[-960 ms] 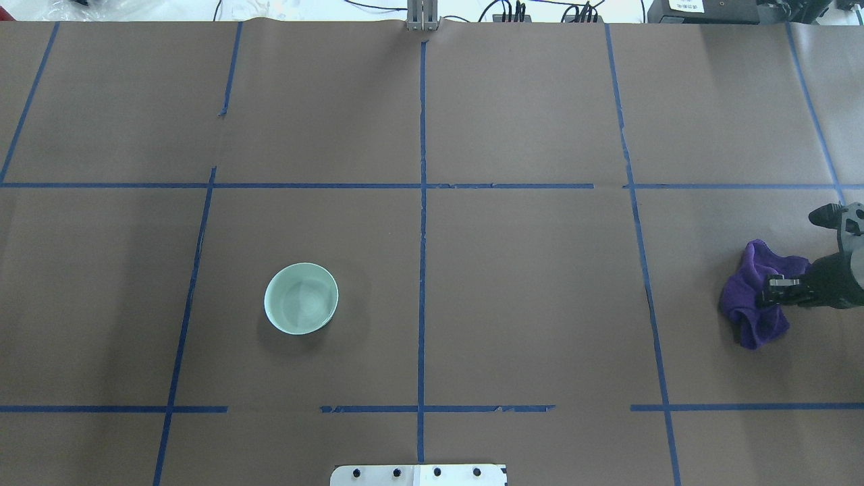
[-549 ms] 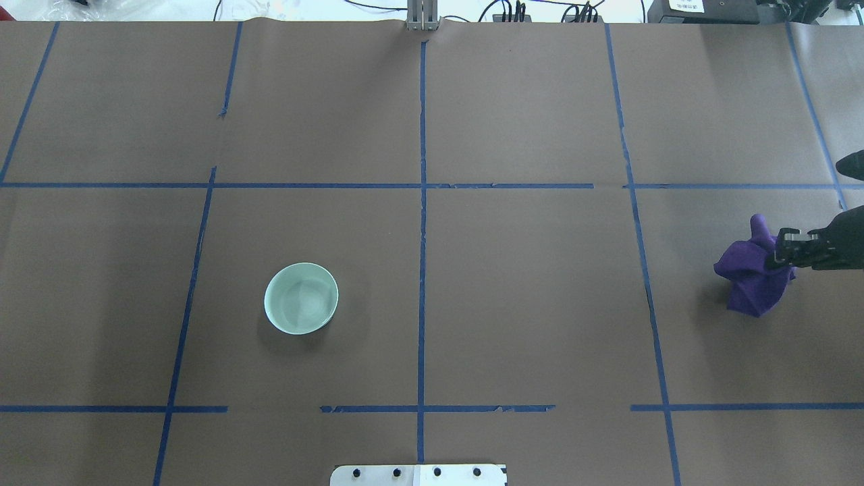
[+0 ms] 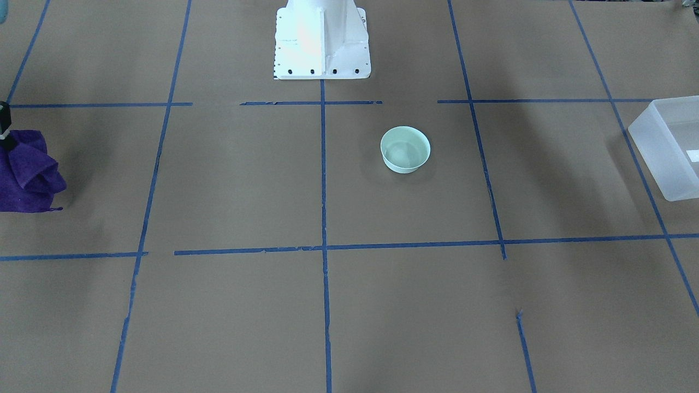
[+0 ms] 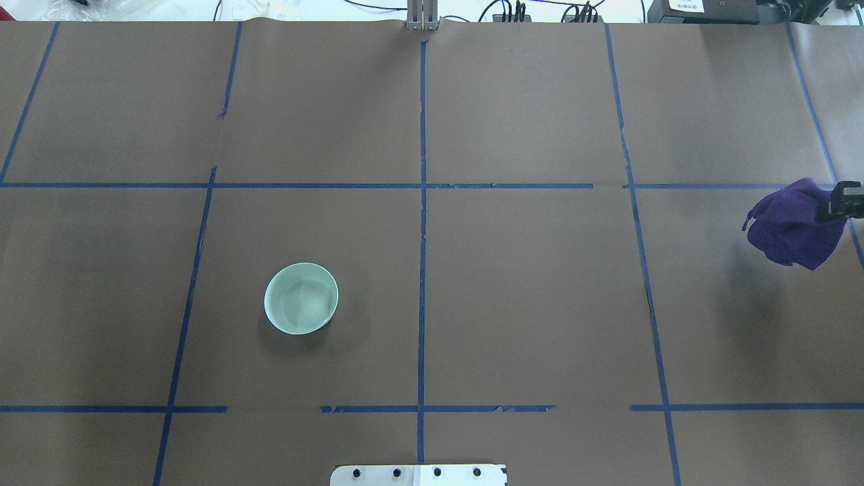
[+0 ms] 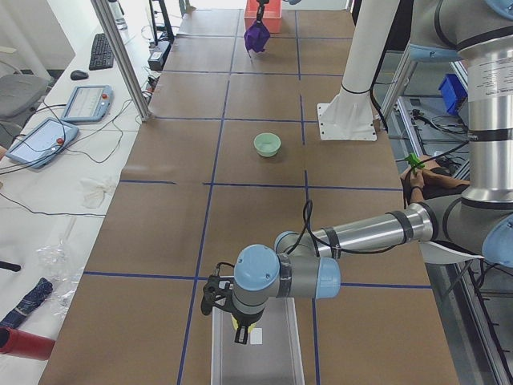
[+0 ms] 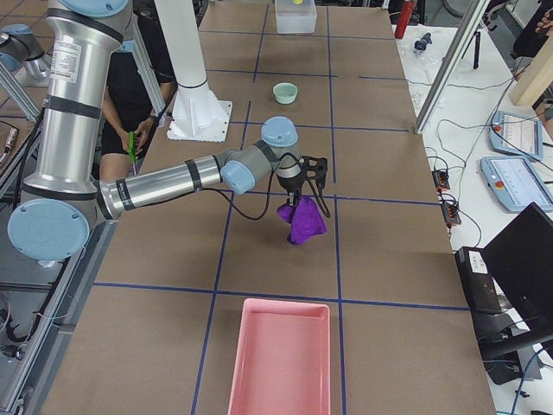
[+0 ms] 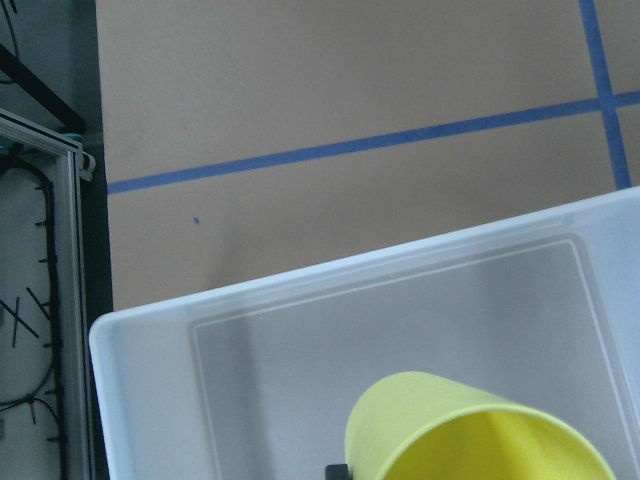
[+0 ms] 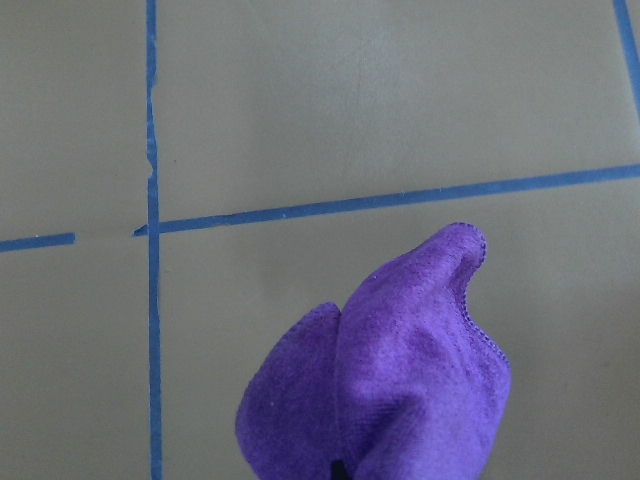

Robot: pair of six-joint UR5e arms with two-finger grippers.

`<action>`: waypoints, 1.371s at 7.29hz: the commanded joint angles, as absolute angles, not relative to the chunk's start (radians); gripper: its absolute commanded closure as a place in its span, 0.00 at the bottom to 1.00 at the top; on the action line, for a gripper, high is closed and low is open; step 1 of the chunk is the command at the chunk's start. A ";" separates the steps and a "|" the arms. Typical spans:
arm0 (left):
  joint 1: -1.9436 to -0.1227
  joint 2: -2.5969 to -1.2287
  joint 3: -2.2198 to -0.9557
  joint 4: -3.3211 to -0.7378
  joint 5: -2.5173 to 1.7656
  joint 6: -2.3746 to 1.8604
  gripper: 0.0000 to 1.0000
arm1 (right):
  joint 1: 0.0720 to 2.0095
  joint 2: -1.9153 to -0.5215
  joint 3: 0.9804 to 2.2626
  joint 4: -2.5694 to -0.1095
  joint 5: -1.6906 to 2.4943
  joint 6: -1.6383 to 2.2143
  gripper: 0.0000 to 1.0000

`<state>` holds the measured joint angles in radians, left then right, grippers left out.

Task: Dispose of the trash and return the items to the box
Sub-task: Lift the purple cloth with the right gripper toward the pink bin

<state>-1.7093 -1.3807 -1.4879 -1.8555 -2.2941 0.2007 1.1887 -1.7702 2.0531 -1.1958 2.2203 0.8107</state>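
My right gripper (image 4: 835,204) is shut on a purple cloth (image 4: 791,221) and holds it in the air above the table's right end; the cloth also shows in the right wrist view (image 8: 400,380) and the exterior right view (image 6: 303,223). The mint-green bowl (image 4: 301,298) stands upright and empty left of centre, far from both grippers. My left gripper (image 5: 239,329) hangs over the frosted white box (image 5: 256,357). In the left wrist view it holds the yellow cup (image 7: 470,430) tilted above the box's floor (image 7: 300,350); its fingers are almost wholly hidden.
A pink tray (image 6: 281,354) lies on the table's right end, close to the hanging cloth. The robot's white base (image 3: 322,41) stands at the near middle edge. Blue tape lines cross the brown table cover.
My right gripper has lifted the purple cloth off the table and carried it farther away and toward the right edge. The bowl has not moved.
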 commanded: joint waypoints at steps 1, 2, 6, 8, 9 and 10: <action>-1.646 -1.370 -1.441 -1.888 -2.370 0.198 1.00 | 1.273 -1.732 2.078 -1.201 2.221 0.775 1.00; -1.617 -1.370 -1.404 -1.934 -2.408 0.198 1.00 | 1.314 -1.726 2.082 -1.201 2.221 0.752 1.00; -1.537 -1.371 -1.345 -2.063 -2.422 0.158 1.00 | 1.434 -1.717 2.082 -1.201 2.221 0.557 1.00; -1.529 -1.388 -1.345 -2.068 -2.413 0.160 0.13 | 1.462 -1.707 2.080 -1.201 2.221 0.518 1.00; -1.529 -1.403 -1.342 -2.080 -2.407 0.158 0.00 | 1.469 -1.707 2.077 -1.201 2.221 0.515 1.00; -1.531 -1.417 -1.351 -2.076 -2.407 0.158 0.00 | 1.486 -1.709 2.075 -1.201 2.220 0.491 1.00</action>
<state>-1.5307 -1.4008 -1.3462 -2.0738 -2.4098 0.1584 1.4687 -1.7086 2.0779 -1.2011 2.2209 0.5131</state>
